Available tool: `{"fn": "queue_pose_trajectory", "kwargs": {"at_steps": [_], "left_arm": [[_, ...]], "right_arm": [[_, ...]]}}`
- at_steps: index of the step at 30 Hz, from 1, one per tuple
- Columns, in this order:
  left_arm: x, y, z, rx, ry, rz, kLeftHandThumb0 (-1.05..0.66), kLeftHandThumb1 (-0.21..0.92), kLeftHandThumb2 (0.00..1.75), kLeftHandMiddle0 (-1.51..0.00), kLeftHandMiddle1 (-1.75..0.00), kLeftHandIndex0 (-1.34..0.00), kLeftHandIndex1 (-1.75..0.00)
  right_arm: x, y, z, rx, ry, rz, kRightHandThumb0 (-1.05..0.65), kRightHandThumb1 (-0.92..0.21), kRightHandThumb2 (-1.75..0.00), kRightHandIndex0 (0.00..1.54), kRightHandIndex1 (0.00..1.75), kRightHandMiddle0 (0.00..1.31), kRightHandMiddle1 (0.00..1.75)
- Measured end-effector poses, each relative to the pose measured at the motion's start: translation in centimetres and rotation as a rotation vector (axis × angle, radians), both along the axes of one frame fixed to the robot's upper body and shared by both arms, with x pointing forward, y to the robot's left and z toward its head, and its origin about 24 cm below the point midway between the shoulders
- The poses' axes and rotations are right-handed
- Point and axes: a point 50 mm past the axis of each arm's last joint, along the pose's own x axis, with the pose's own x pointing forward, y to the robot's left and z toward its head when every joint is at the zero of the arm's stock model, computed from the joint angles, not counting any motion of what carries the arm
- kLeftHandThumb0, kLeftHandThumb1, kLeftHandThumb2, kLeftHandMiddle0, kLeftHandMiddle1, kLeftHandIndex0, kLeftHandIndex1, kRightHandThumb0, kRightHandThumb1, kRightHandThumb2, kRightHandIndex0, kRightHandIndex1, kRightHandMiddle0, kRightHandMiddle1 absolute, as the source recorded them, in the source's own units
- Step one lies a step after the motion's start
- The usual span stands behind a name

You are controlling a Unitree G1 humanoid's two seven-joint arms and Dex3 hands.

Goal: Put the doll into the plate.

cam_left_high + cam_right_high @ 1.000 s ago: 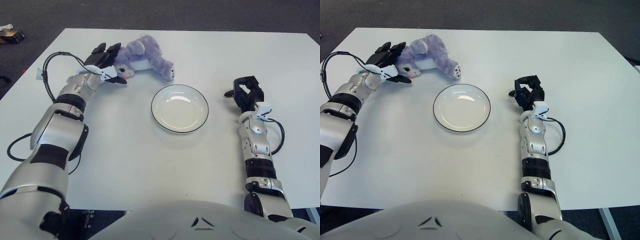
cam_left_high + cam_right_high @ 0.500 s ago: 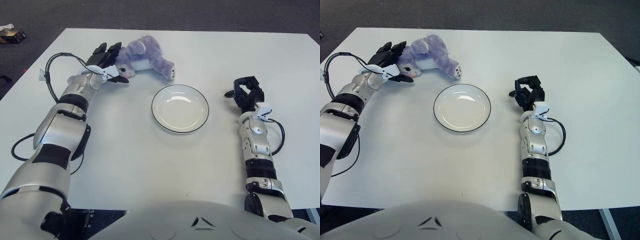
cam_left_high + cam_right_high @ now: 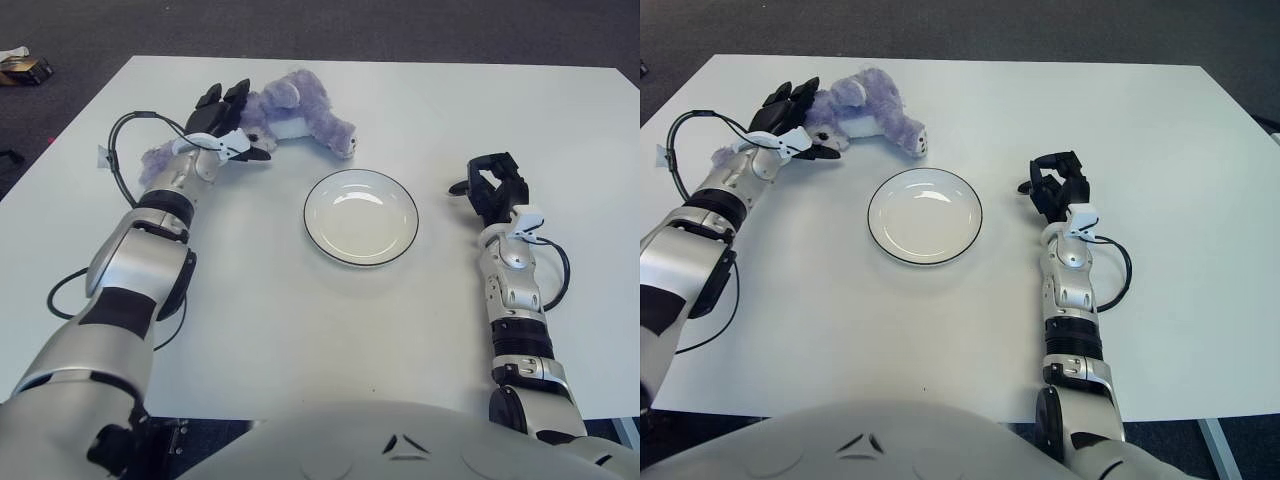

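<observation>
Fluffy purple doll (image 3: 290, 112) with white belly, beside left hand (image 3: 222, 125).

My left hand (image 3: 225, 125) reached far forward on an outstretched arm, its fingers spread open at the doll (image 3: 290, 115). My right hand (image 3: 490, 185) sat off to the right, fingers curled, holding nothing.

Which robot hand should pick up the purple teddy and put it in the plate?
The left hand. Its fingers are already right by the purple doll at the far left of the table. The right hand is on the other side of the empty plate, far from the doll.
</observation>
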Motion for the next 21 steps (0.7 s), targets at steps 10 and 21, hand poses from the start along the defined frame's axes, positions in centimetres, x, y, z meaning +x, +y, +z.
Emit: {"fn": "queue_pose_trajectory", "kwargs": {"at_steps": [10,21], "left_arm": [[-0.07,-0.45,-0.22,-0.09,-0.036,0.038,-0.58,0.73,0.01,-0.5,-0.11,-0.48,-0.13],[-0.22,-0.69,-0.29,-0.1,-0.083,0.051,-0.53,0.74,0.0,-0.42,-0.45,-0.46,-0.36]], "right_arm": [[-0.02,0.03,-0.03,0.001,0.0,0.0,-0.35,-0.92,-0.38,0.73,1.38,0.35,1.6],[-0.05,0.02,-0.01,0.001,0.0,-0.001,-0.35,-0.92,-0.38,0.73,1.39,0.35,1.59]]}}
